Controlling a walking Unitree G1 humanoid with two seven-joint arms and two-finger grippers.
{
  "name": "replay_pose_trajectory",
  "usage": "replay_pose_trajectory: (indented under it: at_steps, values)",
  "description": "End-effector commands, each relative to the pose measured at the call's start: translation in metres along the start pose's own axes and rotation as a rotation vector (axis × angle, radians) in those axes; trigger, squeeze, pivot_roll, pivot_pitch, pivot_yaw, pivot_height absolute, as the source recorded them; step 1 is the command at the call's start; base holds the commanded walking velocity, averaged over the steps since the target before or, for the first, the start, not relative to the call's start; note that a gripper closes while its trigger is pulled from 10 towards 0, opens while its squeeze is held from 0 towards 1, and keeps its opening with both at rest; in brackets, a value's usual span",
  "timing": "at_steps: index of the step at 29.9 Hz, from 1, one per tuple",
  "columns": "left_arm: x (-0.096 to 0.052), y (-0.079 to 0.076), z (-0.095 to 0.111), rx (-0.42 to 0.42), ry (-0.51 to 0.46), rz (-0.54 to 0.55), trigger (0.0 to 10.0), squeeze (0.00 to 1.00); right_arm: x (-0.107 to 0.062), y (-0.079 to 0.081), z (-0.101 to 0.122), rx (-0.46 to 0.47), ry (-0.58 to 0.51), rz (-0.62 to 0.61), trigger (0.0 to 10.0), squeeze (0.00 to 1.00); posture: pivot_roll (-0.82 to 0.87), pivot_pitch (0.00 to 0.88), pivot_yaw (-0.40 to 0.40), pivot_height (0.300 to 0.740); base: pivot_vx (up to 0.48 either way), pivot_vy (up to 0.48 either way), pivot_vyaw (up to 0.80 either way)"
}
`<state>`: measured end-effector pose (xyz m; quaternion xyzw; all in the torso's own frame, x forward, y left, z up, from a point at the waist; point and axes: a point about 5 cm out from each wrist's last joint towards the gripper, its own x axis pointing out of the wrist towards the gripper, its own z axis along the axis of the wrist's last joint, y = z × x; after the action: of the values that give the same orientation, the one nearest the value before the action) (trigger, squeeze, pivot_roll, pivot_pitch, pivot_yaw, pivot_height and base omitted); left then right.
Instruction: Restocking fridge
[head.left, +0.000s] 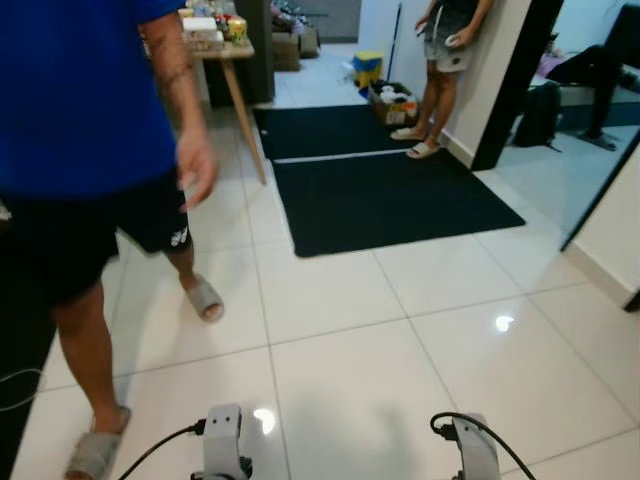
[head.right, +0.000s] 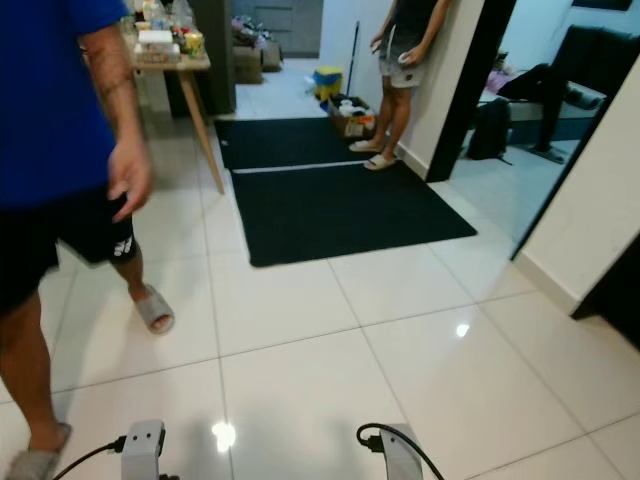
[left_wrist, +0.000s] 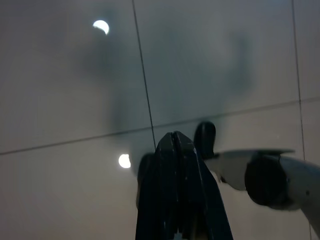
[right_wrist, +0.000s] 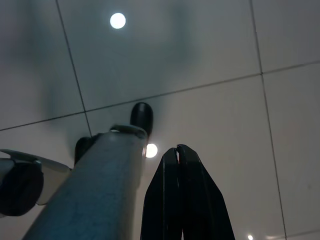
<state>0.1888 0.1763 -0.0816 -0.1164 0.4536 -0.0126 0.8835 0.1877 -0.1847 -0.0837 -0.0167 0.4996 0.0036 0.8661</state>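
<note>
Both my arms hang down at my sides over a white tiled floor (head.left: 400, 330). My left gripper (left_wrist: 175, 137) is shut, its two black fingers pressed together with nothing between them. My right gripper (right_wrist: 177, 150) is likewise shut and holds nothing. The tops of my two silver forearms (head.left: 222, 440) (head.left: 478, 445) show at the bottom edge of the head views. No fridge or goods for stocking are within reach.
A person in a blue shirt and dark shorts (head.left: 80, 150) walks close on my left. A second person (head.left: 440, 60) leans on a wall corner ahead. A black mat (head.left: 390, 195) lies ahead. A wooden table (head.left: 225, 55) with items stands at back left.
</note>
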Motion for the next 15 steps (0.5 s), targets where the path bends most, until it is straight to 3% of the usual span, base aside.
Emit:
replay_pose_trajectory:
  at_steps: [1,15]
  values:
    - [0.0004,-0.0039,-0.0038,-0.005,0.008,-0.013,10.0,0.0,-0.0003,-0.0032,-0.0001,0.005,0.001,-0.009,10.0,0.0,0.01,0.009,-0.028,0.74,0.39,0.0,0.0]
    - [0.0003,-0.0042,-0.0041,-0.011,0.007,-0.019,10.0,0.0,-0.0004,-0.0036,-0.0007,0.004,0.003,-0.009,10.0,0.0,0.01,0.009,-0.03,0.74,0.39,0.0,-0.66]
